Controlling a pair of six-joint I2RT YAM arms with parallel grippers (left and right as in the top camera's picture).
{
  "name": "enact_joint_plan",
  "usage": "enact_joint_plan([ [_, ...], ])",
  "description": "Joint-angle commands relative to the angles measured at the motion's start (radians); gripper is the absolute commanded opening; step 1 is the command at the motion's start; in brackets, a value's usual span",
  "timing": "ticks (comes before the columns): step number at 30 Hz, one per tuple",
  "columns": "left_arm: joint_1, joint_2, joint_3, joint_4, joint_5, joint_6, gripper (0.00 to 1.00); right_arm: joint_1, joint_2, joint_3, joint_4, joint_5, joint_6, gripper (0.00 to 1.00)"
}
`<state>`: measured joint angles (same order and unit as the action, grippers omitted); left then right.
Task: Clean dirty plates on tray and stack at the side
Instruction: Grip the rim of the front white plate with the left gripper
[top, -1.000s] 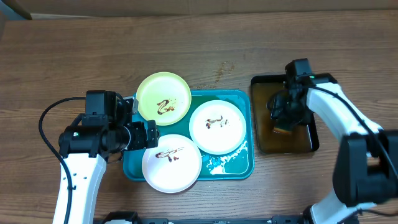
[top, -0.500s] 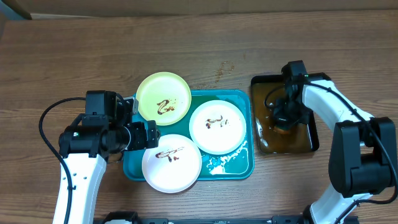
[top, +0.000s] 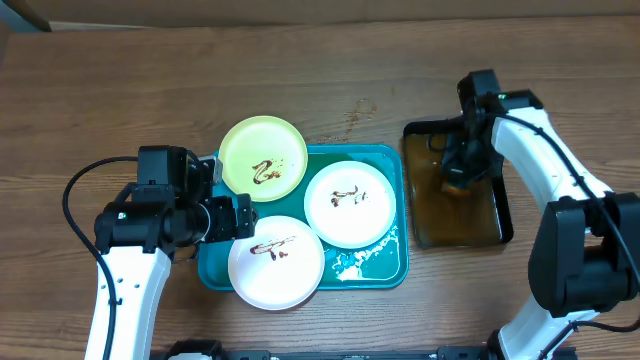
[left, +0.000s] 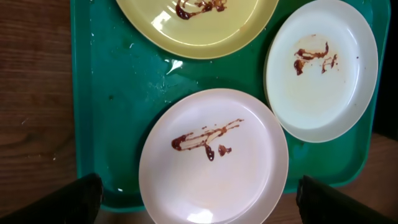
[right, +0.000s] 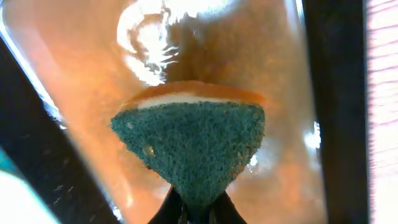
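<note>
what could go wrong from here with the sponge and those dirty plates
1. The sponge is pinched by a narrow edge in the right fingers and sits in the black tray's brown water. Carried across, it may drip on the table or slip free.
2. The front white plate and the green plate overhang the teal tray's rim. Scrubbing could tip or slide them unless the open left fingers steady them.

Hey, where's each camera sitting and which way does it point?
Overhead: above, facing down on teal tray, black tray; left arm, right arm show.
Left wrist: looks down on the tray's three plates; left gripper fingertips at bottom corners.
Right wrist: looks down into brown water; right gripper pinches green sponge.
Shared: overhead and left wrist both show plates.
</note>
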<state>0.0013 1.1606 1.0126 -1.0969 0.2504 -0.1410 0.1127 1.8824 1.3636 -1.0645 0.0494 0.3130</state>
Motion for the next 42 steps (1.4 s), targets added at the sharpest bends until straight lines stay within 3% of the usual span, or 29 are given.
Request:
enact_joint_plan([
  [1,-0.002,0.011,0.022,-0.008,0.002,-0.013,1.00,-0.002,-0.008,-0.099,0.071,-0.020,-0.006,0.04],
  [7,-0.002,0.018,0.022,-0.018,0.002,-0.013,1.00,-0.002,-0.008,-0.261,0.278,-0.055,-0.035,0.04],
  [14,-0.002,0.018,0.022,-0.030,-0.013,-0.013,1.00,-0.002,-0.054,-0.151,0.196,-0.078,-0.024,0.04],
  [21,-0.002,0.018,0.021,-0.106,-0.044,-0.022,0.98,-0.002,-0.231,-0.033,0.115,-0.078,-0.025,0.04],
  [27,-0.002,0.018,-0.042,-0.182,-0.043,-0.134,0.95,-0.002,-0.325,-0.034,0.019,-0.092,-0.037,0.04],
  [33,-0.002,0.018,-0.164,-0.129,-0.043,-0.276,0.92,-0.002,-0.328,-0.034,-0.030,-0.104,-0.059,0.04],
  [38,-0.002,0.018,-0.250,-0.072,-0.043,-0.312,0.76,-0.002,-0.328,-0.034,-0.031,-0.104,-0.058,0.04],
  [42,-0.002,0.018,-0.293,-0.046,-0.043,-0.370,0.73,-0.002,-0.328,-0.034,-0.031,-0.104,-0.059,0.04],
])
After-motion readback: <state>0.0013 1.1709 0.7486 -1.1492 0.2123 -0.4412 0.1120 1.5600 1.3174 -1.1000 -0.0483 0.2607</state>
